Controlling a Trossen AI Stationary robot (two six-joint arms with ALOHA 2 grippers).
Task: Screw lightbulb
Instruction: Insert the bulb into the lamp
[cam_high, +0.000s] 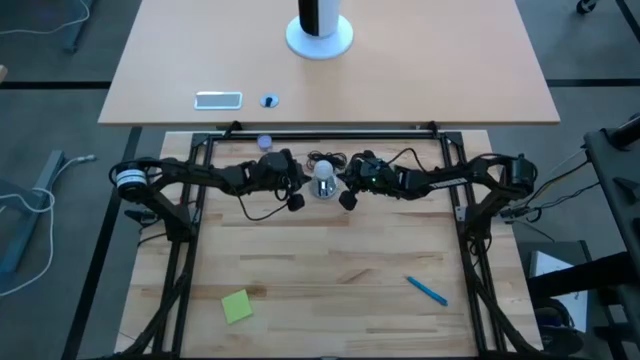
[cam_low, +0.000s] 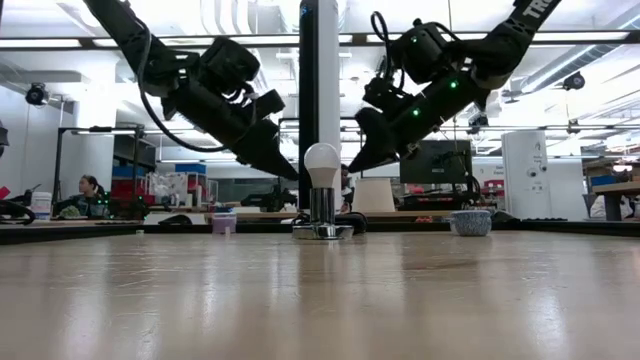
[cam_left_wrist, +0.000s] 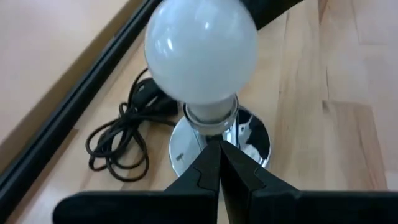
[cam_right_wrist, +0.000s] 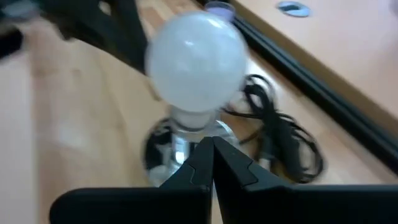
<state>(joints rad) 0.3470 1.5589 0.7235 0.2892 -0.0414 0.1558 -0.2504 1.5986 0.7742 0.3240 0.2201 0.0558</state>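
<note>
The white frosted lightbulb (cam_high: 323, 170) stands upright, its base in the shiny silver socket (cam_high: 323, 189), which rests on the wooden table at the far middle. It shows in the low view (cam_low: 322, 163), the left wrist view (cam_left_wrist: 202, 50) and the right wrist view (cam_right_wrist: 196, 59). My left gripper (cam_high: 296, 201) is shut and hangs in the air just left of the bulb (cam_low: 291, 173) (cam_left_wrist: 219, 149). My right gripper (cam_high: 347, 199) is shut and hangs just right of it (cam_low: 354, 166) (cam_right_wrist: 210, 146). Neither touches the bulb or the socket.
The socket's black cord (cam_left_wrist: 118, 143) lies coiled behind it, near the black frame bar (cam_high: 330, 131). A small bluish cap (cam_high: 265, 141) lies at the far edge. A blue pen (cam_high: 427, 291) and a green note (cam_high: 237, 306) lie near the front.
</note>
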